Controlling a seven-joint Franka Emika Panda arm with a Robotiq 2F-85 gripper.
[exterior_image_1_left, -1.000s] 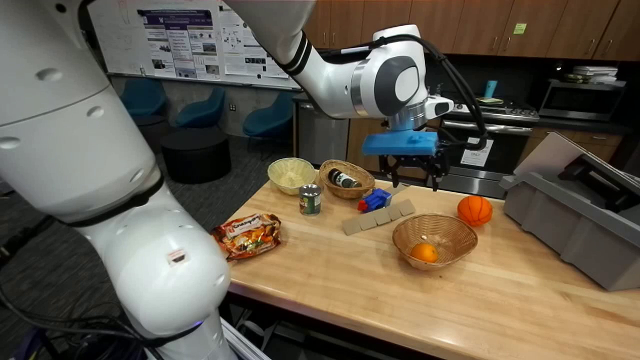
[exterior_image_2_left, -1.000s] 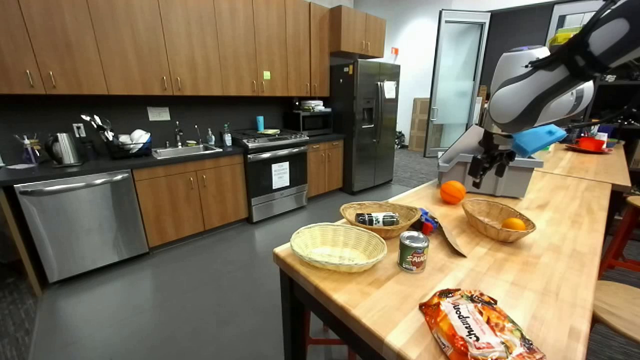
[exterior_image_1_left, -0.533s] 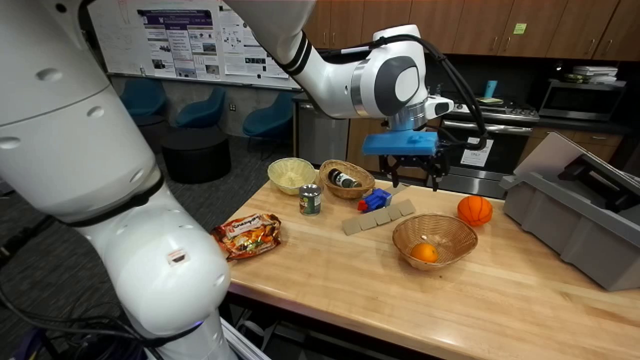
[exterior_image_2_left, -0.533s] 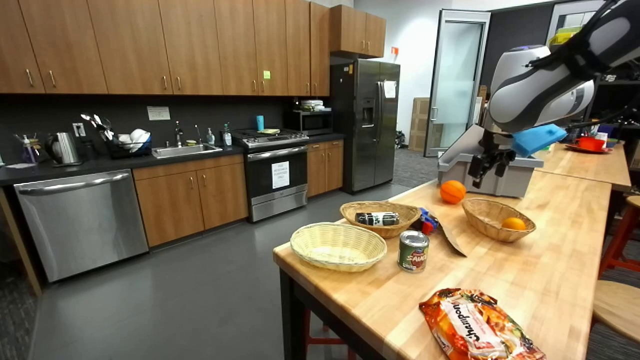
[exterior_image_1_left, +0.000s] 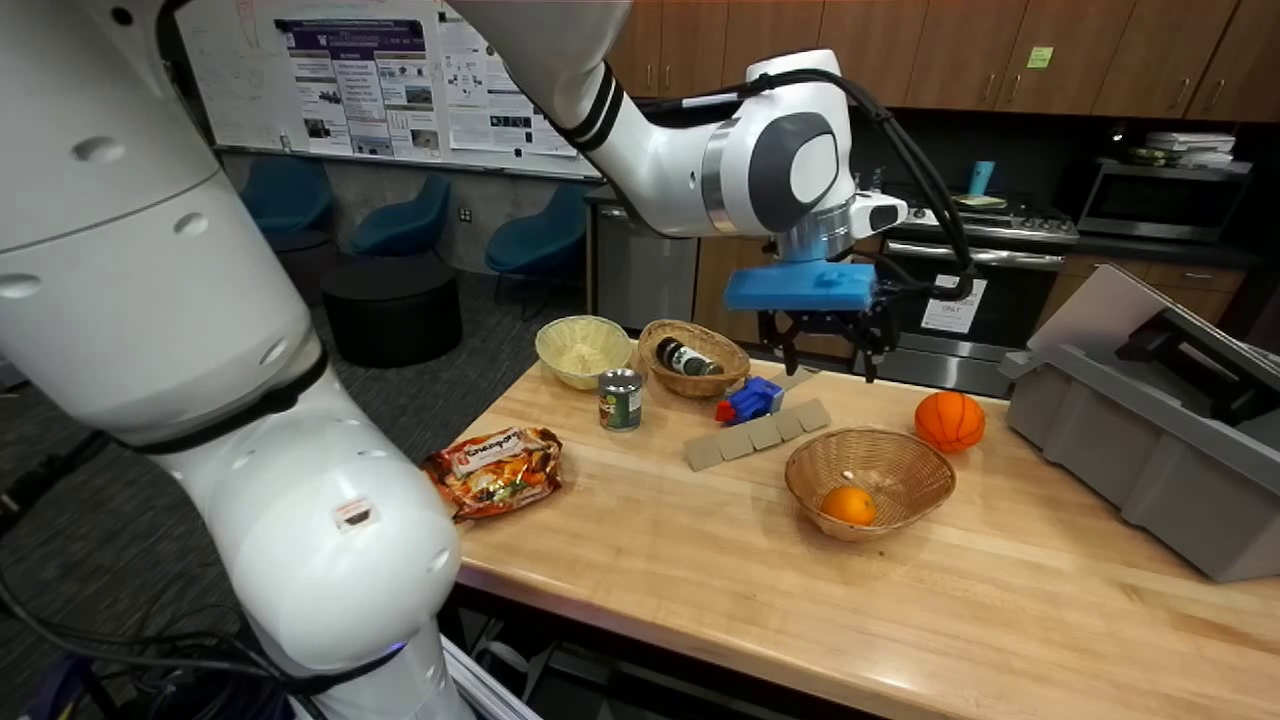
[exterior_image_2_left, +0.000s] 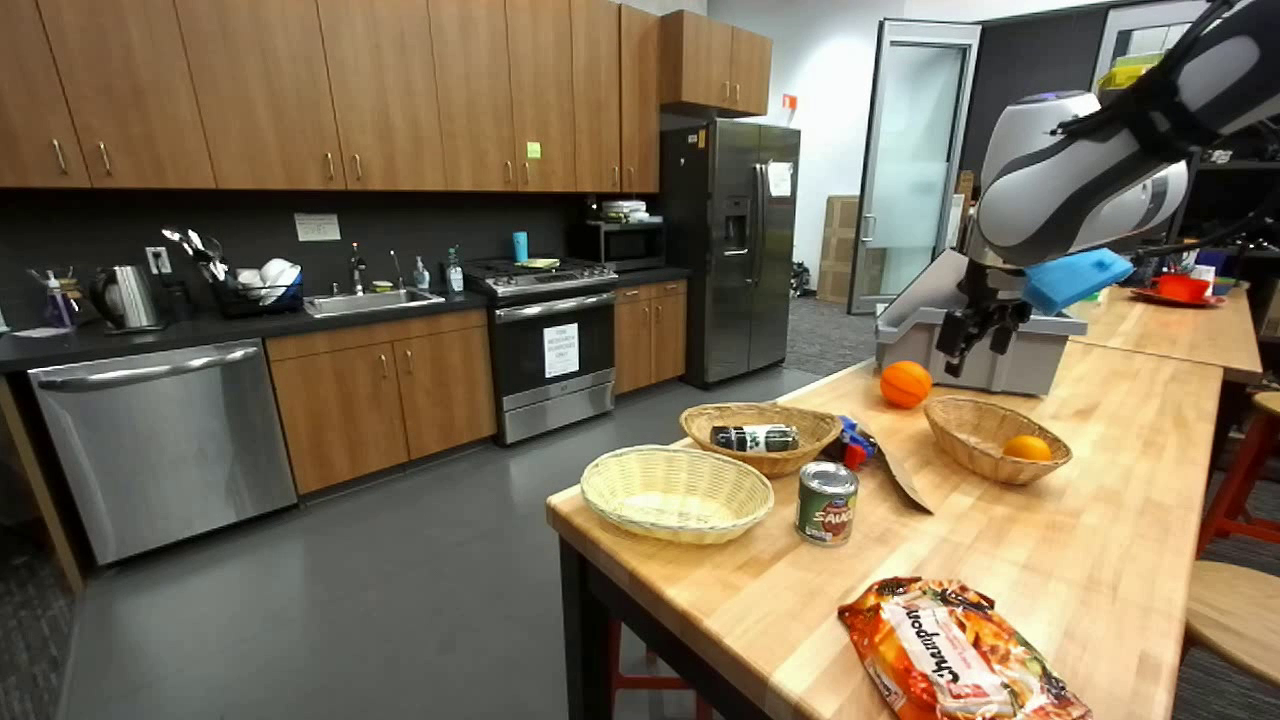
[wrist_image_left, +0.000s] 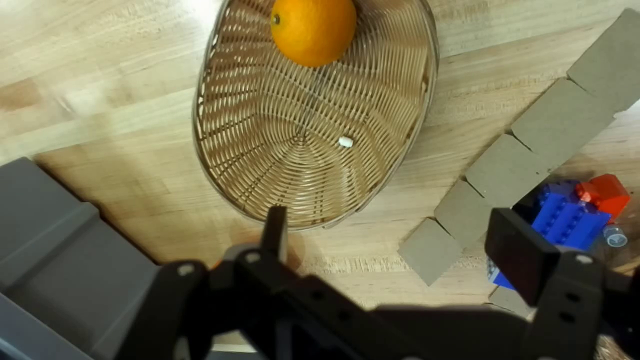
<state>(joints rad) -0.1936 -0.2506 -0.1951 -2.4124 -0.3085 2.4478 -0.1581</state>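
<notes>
One orange (wrist_image_left: 314, 32) sat in a wicker basket (wrist_image_left: 300, 175) below the spread, empty end effector (exterior_image_1_left: 830, 372).
In the wrist view, the basket lay ahead on the surface (wrist_image_left: 135, 70), long axis roughly at right angles to the jaws' span.

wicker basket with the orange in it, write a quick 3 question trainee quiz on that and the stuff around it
1. True or false: the gripper is open and holds nothing.
2. Besides the orange, what lies in that brown wicker basket? a) a spoon b) a small white piece c) a lemon
3. Fill in, upright or sideways: the sauce can stands ____.

Key: 1 true; 2 b; 3 upright.
</notes>
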